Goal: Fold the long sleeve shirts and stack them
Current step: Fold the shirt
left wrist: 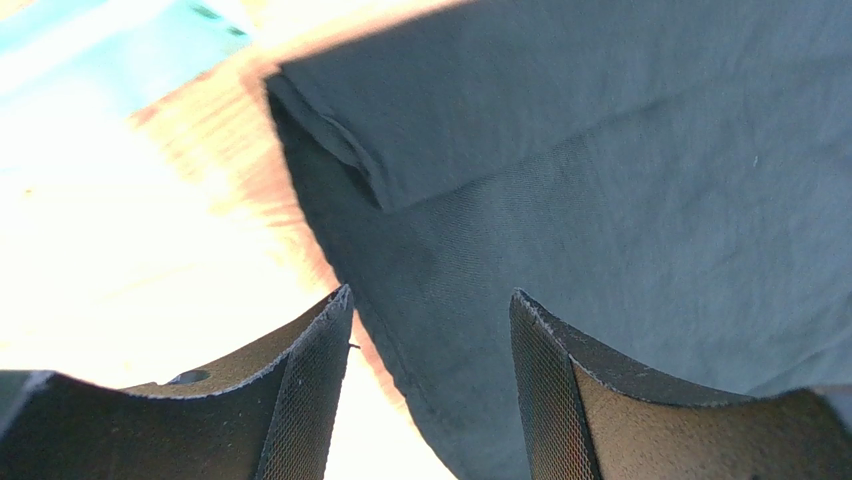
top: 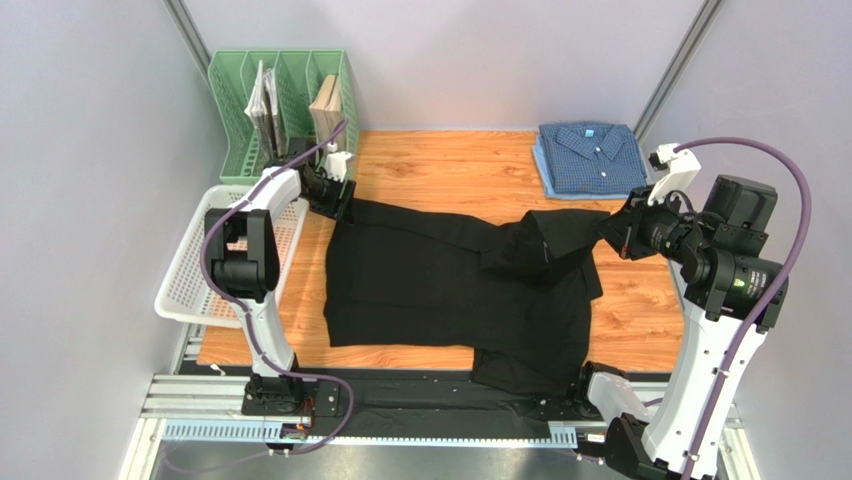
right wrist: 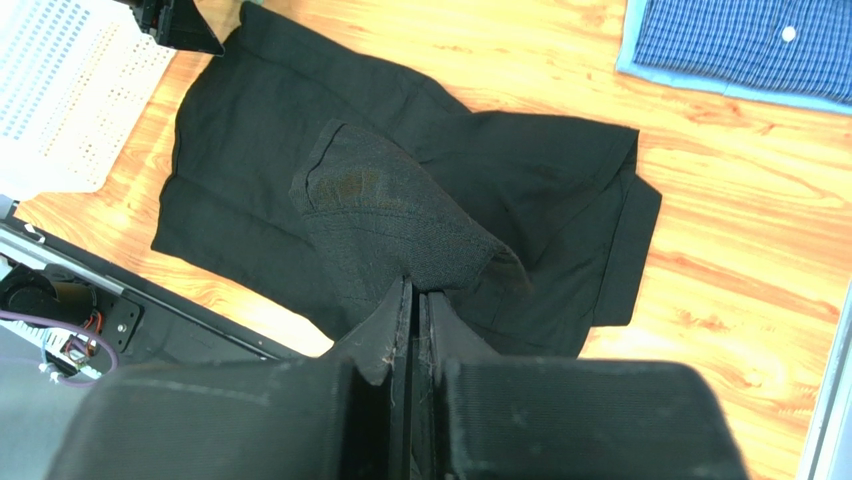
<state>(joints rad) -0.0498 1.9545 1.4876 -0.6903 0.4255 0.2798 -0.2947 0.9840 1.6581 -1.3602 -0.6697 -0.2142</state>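
Left jaws: released, standing apart at the far-left corner of the plain black button-up shirt (top: 430, 280). In the left wrist view the two mesh-faced pads (left wrist: 310, 400) straddled the black cloth's (left wrist: 600, 150) edge, one pad over bare wood and the other over fabric. A folded-over flap of cloth lay just beyond them. I could not tell whether the pads touched the cloth.

Right jaws: clenched on a bunched fold of the black shirt (right wrist: 250, 150), holding it raised above the rest of the garment at its right side. The cloth draped down from the pinch in a peak.

The black shirt lay spread mid-tabletop, flat on the left and rumpled and doubled over on the right. Its near-right part reached the near edge of the wooden tabletop (top: 450, 165).

The blue fine-check collared shirt (top: 590, 158) sat folded in the far-right corner, well apart from both jaws. One white button (right wrist: 788, 33) showed on it in the right wrist view.

Open room: bare wood ran along the far side between the two shirts, and to the right of the black shirt.

Left margin: a white perforated plastic basket (top: 185, 265) hung over the tabletop's left edge. A green slotted file rack (top: 228, 80) holding books stood at the far-left corner, near the left jaws.
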